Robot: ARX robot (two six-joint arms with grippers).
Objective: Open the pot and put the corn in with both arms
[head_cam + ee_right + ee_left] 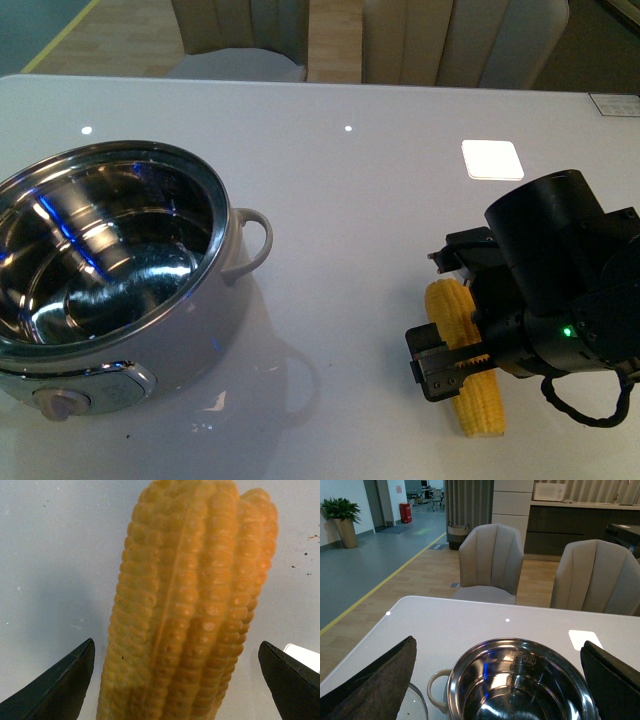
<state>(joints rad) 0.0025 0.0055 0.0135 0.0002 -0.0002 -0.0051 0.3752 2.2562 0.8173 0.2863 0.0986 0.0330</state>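
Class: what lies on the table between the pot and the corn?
Nothing: the front view shows only bare table between pot and corn.

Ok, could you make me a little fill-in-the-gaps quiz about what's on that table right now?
1. The pot is ___ inside: only bare steel shows.
2. The corn lies on the ___, not in the pot.
3. The right fingers are ___, one on each side of the corn, not touching it.
Missing words: empty; table; open.
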